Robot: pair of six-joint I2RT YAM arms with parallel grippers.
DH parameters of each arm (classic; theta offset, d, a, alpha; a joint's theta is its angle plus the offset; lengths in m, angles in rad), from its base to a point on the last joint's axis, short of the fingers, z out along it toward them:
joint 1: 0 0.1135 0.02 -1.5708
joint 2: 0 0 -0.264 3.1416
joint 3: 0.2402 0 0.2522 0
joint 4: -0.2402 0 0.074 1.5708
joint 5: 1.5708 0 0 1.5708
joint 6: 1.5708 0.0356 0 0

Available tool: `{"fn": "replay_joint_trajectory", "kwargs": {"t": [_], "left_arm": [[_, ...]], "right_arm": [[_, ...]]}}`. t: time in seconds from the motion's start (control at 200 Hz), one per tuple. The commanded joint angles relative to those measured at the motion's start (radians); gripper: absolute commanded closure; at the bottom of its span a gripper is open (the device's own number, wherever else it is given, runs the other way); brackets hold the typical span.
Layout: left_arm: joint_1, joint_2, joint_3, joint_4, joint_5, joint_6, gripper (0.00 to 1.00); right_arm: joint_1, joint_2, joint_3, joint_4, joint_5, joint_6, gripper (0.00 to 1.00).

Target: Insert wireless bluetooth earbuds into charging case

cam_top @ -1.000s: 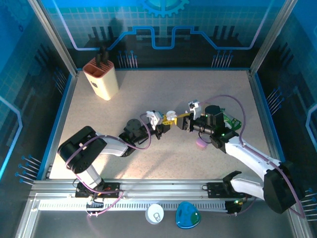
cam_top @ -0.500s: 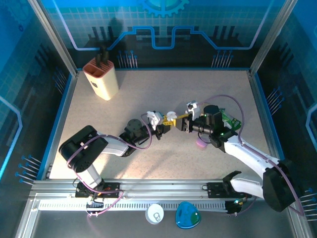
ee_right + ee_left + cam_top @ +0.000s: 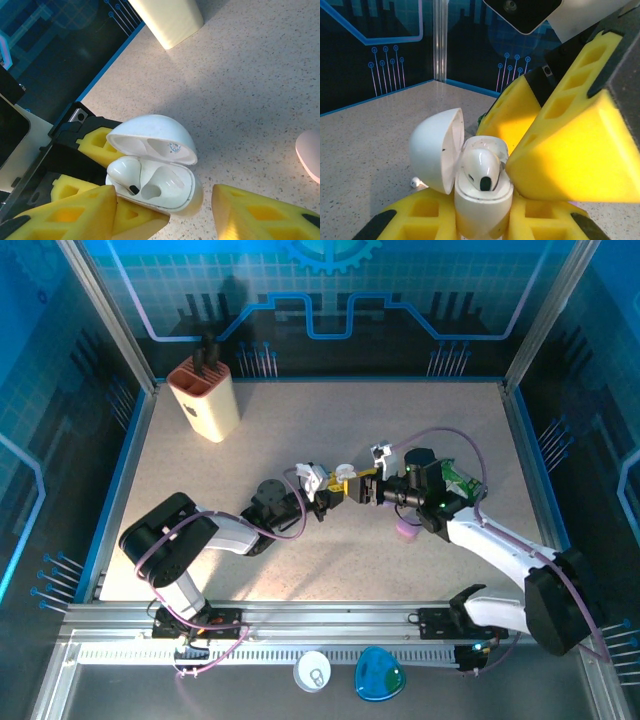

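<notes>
The left gripper (image 3: 482, 222) is clenched on the bottom of the white charging case (image 3: 482, 200), which stands at the lower middle of the left wrist view with its lid open to the left. One white earbud (image 3: 480, 167) sits in a slot of the case, and a second earbud (image 3: 415, 182) lies on the table (image 3: 365, 135) at lower left. The right gripper (image 3: 165, 212) has its jaws released, one on each side of the case.

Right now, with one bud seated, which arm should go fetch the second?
Right. The left fingers are shut on the open white case, holding it with one bud seated and one slot empty. The right fingers stand open and empty, free to go.
</notes>
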Motion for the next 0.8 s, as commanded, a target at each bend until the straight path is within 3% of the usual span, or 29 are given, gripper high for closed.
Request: {"fn": "replay_joint_trajectory", "kwargs": {"t": [0.0,0.175,0.335,0.6,0.79], "left_arm": [[0.01,0.016,0.008,0.066,0.038,-0.013,0.87],[0.072,0.025,-0.033,0.121,0.052,-0.039,0.87],[0.116,0.0,-0.087,0.129,0.052,-0.022,0.87],[0.134,-0.025,-0.153,0.157,0.095,0.004,0.87],[0.128,-0.026,-0.193,0.16,0.131,0.061,0.87]], "right_arm": [[-0.004,-0.036,0.002,0.027,-0.021,-0.01,0.45],[-0.07,-0.121,-0.049,0.049,-0.023,0.021,0.45],[-0.11,-0.086,0.004,-0.111,0.11,0.026,0.46],[-0.128,0.296,0.42,-0.665,0.413,-0.131,0.48],[-0.157,0.514,0.621,-0.83,0.406,-0.164,0.5]]}}
